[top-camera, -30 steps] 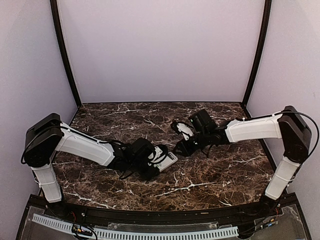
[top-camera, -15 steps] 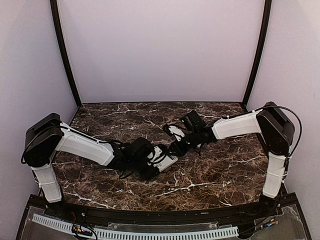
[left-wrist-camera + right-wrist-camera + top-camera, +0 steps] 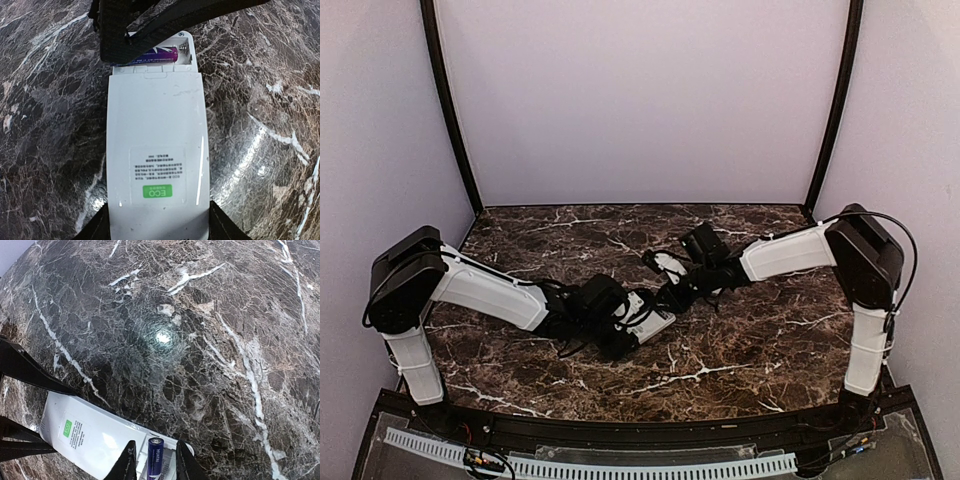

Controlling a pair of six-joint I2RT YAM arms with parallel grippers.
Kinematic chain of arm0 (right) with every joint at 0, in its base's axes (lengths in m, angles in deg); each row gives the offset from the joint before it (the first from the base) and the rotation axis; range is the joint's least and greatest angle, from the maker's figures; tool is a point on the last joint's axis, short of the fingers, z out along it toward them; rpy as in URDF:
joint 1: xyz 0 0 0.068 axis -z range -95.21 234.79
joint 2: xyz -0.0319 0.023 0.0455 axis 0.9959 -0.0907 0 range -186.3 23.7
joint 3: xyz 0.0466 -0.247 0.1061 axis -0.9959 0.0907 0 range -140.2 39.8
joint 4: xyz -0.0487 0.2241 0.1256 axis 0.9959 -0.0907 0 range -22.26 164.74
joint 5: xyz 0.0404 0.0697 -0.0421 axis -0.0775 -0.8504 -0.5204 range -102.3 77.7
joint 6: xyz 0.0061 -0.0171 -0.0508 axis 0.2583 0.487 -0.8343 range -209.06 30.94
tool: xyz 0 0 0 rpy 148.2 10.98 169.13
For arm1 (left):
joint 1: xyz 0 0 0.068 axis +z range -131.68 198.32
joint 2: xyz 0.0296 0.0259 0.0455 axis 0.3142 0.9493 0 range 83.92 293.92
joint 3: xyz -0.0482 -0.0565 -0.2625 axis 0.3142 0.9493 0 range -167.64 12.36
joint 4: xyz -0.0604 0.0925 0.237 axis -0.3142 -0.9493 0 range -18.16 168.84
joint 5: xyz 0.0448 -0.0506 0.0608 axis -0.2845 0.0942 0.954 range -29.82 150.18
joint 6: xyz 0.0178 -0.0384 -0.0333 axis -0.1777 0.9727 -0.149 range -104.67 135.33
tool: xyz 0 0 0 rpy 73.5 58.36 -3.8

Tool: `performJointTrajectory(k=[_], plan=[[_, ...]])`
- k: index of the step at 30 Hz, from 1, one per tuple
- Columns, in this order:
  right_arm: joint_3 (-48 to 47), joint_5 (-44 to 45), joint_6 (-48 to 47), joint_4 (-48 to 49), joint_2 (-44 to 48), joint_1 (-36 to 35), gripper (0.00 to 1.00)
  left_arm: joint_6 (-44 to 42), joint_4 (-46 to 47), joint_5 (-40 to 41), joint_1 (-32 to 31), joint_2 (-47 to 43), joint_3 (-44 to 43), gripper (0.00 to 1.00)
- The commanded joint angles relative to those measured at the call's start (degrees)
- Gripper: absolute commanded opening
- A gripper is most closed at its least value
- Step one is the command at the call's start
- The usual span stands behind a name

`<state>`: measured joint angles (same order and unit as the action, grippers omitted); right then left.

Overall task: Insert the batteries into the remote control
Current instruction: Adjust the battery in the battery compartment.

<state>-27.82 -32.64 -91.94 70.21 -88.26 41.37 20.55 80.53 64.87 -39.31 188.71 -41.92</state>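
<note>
The white remote control [image 3: 157, 150] lies back up on the marble table, with a green ECO label near me. Its battery bay at the far end is open and holds one purple battery [image 3: 160, 54]. My left gripper [image 3: 158, 231] is shut on the remote's near end, one finger on each long side. My right gripper [image 3: 156, 465] hovers over the open bay, its fingers [image 3: 115, 40] straddling the battery [image 3: 155, 457] with a gap on each side. In the top view the remote [image 3: 655, 318] sits mid-table between the left gripper [image 3: 628, 328] and the right gripper [image 3: 670, 295].
The dark marble table [image 3: 750, 340] spreads around both arms. Black posts and pale walls close in the back and sides. A black rail runs along the near edge [image 3: 640, 430].
My right arm has swung left and brought its gripper over the remote's open end. The left arm and the remote have stayed put.
</note>
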Motion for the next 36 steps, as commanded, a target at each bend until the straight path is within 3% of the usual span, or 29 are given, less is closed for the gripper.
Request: performJointTrajectory(k=[1,17,27,36], plan=[[0.2,-1.1,-1.0,3.1,-1.7,0.2,0.24,-1.0,-8.2,-0.3,0.3,1.7,2.8,0.00],[3.4,0.7,-4.0,2.5,-1.6,-0.8,0.16,-1.1,-8.1,0.3,0.3,2.2,2.8,0.00],[3.7,4.8,-5.7,-2.0,-0.9,-2.2,0.19,-2.1,-9.1,1.7,0.3,2.2,2.5,0.00],[6.5,5.0,-4.9,-1.7,0.3,-3.2,0.10,-2.2,-9.1,1.9,0.3,2.2,2.5,0.00]])
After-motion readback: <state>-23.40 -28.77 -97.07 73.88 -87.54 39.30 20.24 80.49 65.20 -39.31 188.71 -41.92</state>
